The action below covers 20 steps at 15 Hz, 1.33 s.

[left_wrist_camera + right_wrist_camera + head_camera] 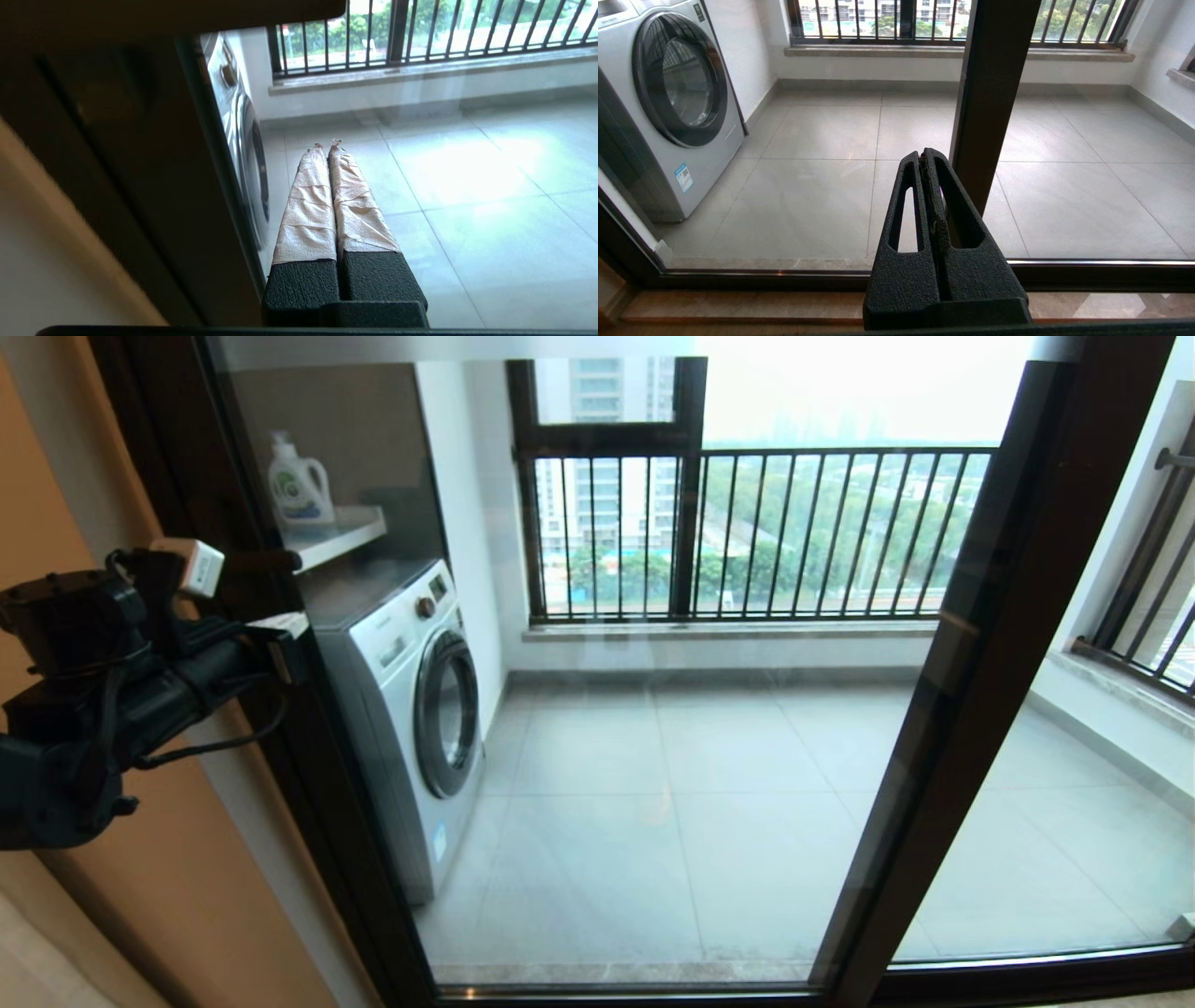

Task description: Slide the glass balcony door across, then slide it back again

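Note:
The glass balcony door fills the middle of the head view. Its dark left upright stands against the wall and its dark right upright slants down at the right. My left gripper is raised at the left, its tips right at the door's left upright. In the left wrist view this gripper is shut, its tape-wrapped fingers pressed together with nothing between them, beside the dark frame. My right gripper is shut and empty, low before the sill, just left of a dark upright.
A second glass pane lies right of the slanting upright. Behind the glass stand a washing machine, a shelf with a detergent bottle, and a barred window. An orange-beige wall is at the left. The dark floor track runs along the bottom.

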Available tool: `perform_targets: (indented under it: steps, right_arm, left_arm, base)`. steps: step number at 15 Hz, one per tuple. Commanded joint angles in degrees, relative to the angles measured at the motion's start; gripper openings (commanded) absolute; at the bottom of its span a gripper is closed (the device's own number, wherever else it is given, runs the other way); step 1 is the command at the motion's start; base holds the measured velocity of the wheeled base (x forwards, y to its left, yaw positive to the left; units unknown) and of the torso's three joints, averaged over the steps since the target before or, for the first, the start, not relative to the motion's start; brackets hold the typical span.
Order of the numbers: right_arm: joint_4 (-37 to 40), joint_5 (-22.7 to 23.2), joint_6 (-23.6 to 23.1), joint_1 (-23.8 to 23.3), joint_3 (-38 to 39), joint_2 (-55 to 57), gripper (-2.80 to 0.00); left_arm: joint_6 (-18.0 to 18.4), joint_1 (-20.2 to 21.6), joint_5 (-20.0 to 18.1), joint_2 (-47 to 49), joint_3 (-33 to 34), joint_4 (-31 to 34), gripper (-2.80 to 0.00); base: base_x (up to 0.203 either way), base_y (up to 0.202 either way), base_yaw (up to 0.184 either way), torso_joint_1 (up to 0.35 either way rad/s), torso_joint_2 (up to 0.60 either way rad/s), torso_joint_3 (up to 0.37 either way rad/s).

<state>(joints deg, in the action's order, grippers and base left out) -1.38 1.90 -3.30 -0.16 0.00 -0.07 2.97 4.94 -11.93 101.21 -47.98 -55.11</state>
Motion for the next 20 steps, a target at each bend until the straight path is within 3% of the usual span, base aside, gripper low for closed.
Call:
perform_targets:
  steps: [1, 4, 9, 12, 14, 16, 18, 20]
  right_arm:
    - [0.0, 0.0, 0.0, 0.0, 0.7, 0.1, -2.8]
    - [0.0, 0.0, 0.0, 0.0, 0.7, 0.1, -2.8]
    - [0.0, 0.0, 0.0, 0.0, 0.7, 0.1, -2.8]
    - [0.0, 0.0, 0.0, 0.0, 0.7, 0.1, -2.8]
    - [0.0, 0.0, 0.0, 0.0, 0.7, 0.1, -2.8]
    - [0.0, 0.0, 0.0, 0.0, 0.7, 0.1, -2.8]
    - [0.0, 0.0, 0.0, 0.0, 0.7, 0.1, -2.8]
    - [0.0, 0.0, 0.0, 0.0, 0.7, 0.1, -2.8]
  left_arm:
    - [-0.2, 1.8, -0.4, -7.2, 6.7, -0.2, -2.8]
    - [-2.8, 5.4, -2.2, -18.5, 13.5, -0.2, -2.8]
    - [-8.2, 10.9, -9.6, -42.7, 26.7, 3.0, -2.8]
    - [-12.2, 11.7, -16.0, -60.3, 24.9, 21.3, -2.8]
    - [-15.9, 11.7, -23.4, -70.1, 17.4, 42.5, -2.8]
    - [-18.2, 10.1, -28.9, -72.9, 10.6, 50.7, -2.8]
    - [-19.7, 6.2, -30.3, -73.4, 2.7, 57.7, -2.8]
    - [-20.1, -3.1, -31.9, -75.9, -3.6, 69.3, -2.8]
  base:
    - [0.0, 0.0, 0.0, 0.0, 0.0, 0.0]
    - [0.0, 0.0, 0.0, 0.0, 0.0, 0.0]
    - [0.0, 0.0, 0.0, 0.0, 0.0, 0.0]
    - [0.0, 0.0, 0.0, 0.0, 0.0, 0.0]
    - [0.0, 0.0, 0.0, 0.0, 0.0, 0.0]
    - [0.0, 0.0, 0.0, 0.0, 0.0, 0.0]
    - [0.0, 0.0, 0.0, 0.0, 0.0, 0.0]
    - [0.0, 0.0, 0.0, 0.0, 0.0, 0.0]
